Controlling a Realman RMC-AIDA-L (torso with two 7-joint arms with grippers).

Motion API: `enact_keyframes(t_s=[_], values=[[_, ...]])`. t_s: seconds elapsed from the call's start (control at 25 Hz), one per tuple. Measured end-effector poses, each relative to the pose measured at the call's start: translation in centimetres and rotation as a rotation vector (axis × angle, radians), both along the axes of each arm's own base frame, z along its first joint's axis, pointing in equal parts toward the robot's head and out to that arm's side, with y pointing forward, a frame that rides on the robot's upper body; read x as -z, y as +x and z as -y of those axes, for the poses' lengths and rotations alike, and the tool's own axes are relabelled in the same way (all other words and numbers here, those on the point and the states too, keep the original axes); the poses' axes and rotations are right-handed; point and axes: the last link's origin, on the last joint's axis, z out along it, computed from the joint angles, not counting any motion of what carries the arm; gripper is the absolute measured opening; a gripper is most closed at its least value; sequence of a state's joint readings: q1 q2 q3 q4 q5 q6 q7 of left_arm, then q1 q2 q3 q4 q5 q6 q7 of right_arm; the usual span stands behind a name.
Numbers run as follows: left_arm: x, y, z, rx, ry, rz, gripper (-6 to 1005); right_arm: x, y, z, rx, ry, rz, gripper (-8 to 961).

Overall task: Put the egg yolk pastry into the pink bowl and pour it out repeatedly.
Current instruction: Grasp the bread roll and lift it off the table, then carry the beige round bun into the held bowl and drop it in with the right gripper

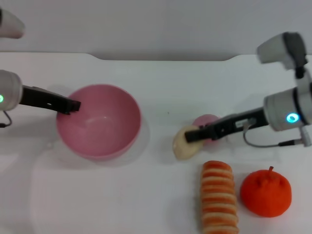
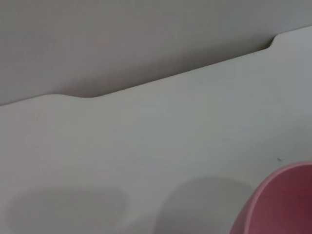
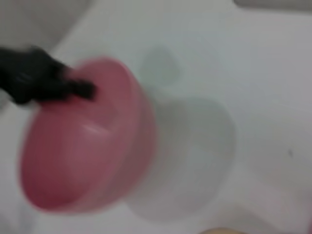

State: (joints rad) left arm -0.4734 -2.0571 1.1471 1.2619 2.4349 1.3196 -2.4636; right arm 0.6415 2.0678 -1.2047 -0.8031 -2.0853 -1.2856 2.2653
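The pink bowl (image 1: 100,124) is held up above the table's centre-left and looks empty. My left gripper (image 1: 74,105) is shut on its left rim. The right wrist view shows the bowl (image 3: 87,146) with that gripper (image 3: 83,89) on its edge. The left wrist view shows only a piece of the bowl's rim (image 2: 278,204). The egg yolk pastry (image 1: 183,145), a pale beige bun, is right of the bowl. My right gripper (image 1: 196,135) is shut on its upper right side. I cannot tell whether the pastry touches the table.
A small pink dome (image 1: 207,121) sits just behind the right gripper. A striped orange-and-cream bread roll (image 1: 219,197) and an orange fruit (image 1: 265,192) lie at the front right. The table's back edge (image 1: 161,57) runs along the top.
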Motion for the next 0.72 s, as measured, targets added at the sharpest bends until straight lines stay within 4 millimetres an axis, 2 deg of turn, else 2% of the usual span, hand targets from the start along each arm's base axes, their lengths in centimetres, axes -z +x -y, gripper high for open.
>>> enact_keyframes(t_s=[0.16,0.28,0.36,0.4,0.48,0.72], values=[[1.5,0.4,-0.6,0.005,-0.037,-0.006,1,-3.0,-1.8,0.0,-0.064,0.041,-0.122,356],[2.7,1.1,-0.9,0.02,-0.075,-0.008,1,-5.7,-4.1,0.1,-0.153,0.086,-0.2,306],[3.6,1.9,-1.0,0.039,-0.1,-0.004,0,-6.7,-5.4,0.0,-0.206,0.114,-0.222,298],[4.3,2.7,-1.0,0.058,-0.12,0.004,0,-6.8,-6.6,-0.2,-0.249,0.111,-0.221,294],[5.2,3.8,-0.9,0.083,-0.141,0.02,0,-6.6,-7.2,-0.3,-0.275,0.1,-0.211,286],[6.9,6.8,-0.8,0.156,-0.192,0.069,0,-2.4,-8.6,-0.4,-0.369,-0.032,-0.052,261]])
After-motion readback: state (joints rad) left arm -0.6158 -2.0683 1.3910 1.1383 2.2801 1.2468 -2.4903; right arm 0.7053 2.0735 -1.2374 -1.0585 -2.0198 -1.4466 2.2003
